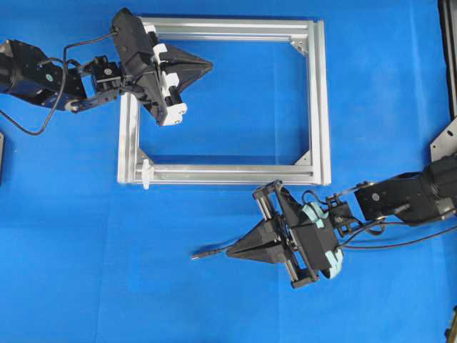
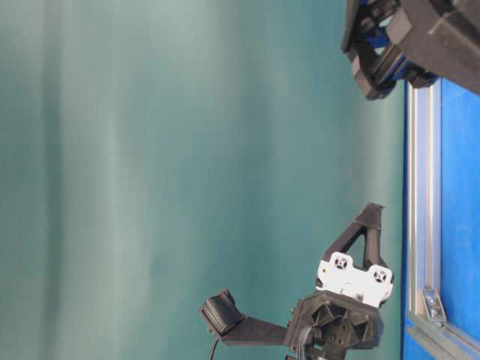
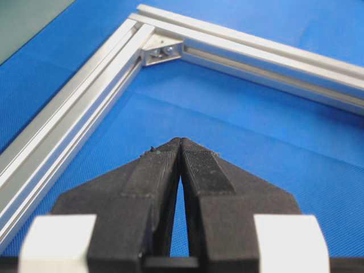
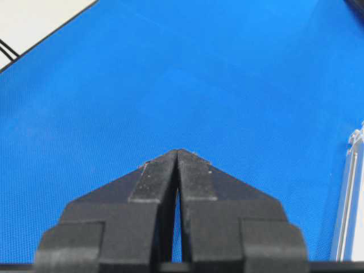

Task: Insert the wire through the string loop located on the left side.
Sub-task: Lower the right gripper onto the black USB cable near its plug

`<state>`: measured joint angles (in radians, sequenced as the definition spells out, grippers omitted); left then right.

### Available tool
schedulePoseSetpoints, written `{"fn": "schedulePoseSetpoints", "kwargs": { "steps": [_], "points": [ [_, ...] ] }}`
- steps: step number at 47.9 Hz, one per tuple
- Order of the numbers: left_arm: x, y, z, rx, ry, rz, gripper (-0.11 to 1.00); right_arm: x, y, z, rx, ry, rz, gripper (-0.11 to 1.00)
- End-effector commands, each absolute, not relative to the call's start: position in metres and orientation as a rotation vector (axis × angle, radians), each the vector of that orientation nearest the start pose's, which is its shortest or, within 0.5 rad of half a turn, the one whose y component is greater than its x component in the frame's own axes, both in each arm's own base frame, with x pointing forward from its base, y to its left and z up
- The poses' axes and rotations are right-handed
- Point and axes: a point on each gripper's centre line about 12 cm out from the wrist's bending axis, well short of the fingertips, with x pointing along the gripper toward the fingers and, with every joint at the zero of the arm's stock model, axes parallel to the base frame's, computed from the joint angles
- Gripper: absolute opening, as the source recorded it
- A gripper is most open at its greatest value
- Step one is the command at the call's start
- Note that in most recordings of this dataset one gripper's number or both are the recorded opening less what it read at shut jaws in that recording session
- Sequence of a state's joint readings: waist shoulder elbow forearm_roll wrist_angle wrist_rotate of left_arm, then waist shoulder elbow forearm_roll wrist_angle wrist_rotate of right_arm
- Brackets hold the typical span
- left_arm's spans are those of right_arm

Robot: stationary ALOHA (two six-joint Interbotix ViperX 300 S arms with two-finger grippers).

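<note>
The wire (image 1: 209, 252) lies on the blue mat below the silver frame (image 1: 318, 100). Its small plug end points left and pokes out just beyond my right gripper (image 1: 230, 251). That gripper is shut, and the right wrist view shows nothing between its fingertips (image 4: 178, 152) and no wire. The string loop (image 1: 146, 172) is a tiny white piece on the frame's lower left corner. My left gripper (image 1: 210, 66) hovers inside the frame's upper left part, shut and empty, as its wrist view (image 3: 181, 141) shows. The table-level view shows the left gripper (image 2: 373, 211) raised off the mat.
The frame's bars and a corner bracket (image 3: 162, 51) lie ahead of the left gripper. A frame bar (image 4: 348, 199) runs along the right edge of the right wrist view. Black arm cables (image 1: 32, 128) trail on the left. Dark fixtures (image 1: 446, 136) stand at the right edge.
</note>
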<state>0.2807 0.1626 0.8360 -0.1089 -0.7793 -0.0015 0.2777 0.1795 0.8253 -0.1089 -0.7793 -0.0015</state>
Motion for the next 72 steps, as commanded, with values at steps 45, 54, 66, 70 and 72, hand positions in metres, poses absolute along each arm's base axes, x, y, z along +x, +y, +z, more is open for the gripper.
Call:
{"fn": "schedulePoseSetpoints", "kwargs": {
  "steps": [45,54,66,70,72],
  "points": [
    [0.366,0.110,0.148,-0.094,0.180,0.341,0.00,0.369,0.108,0.150,0.027,0.233,0.308,0.92],
    [0.366,0.110,0.150,-0.093,0.175,0.341,0.00,0.370,0.106,0.146,0.044,0.248,0.286,0.90],
    [0.365,0.110,0.149,-0.093,0.178,0.342,0.00,0.377,0.106,0.114,0.054,0.319,0.260,0.90],
    [0.365,0.110,0.149,-0.094,0.180,0.341,0.00,0.380,0.106,0.105,0.053,0.338,0.257,0.90],
    [0.365,0.110,0.149,-0.094,0.180,0.341,0.00,0.382,0.107,0.101,0.054,0.346,0.254,0.90]
  ]
}}
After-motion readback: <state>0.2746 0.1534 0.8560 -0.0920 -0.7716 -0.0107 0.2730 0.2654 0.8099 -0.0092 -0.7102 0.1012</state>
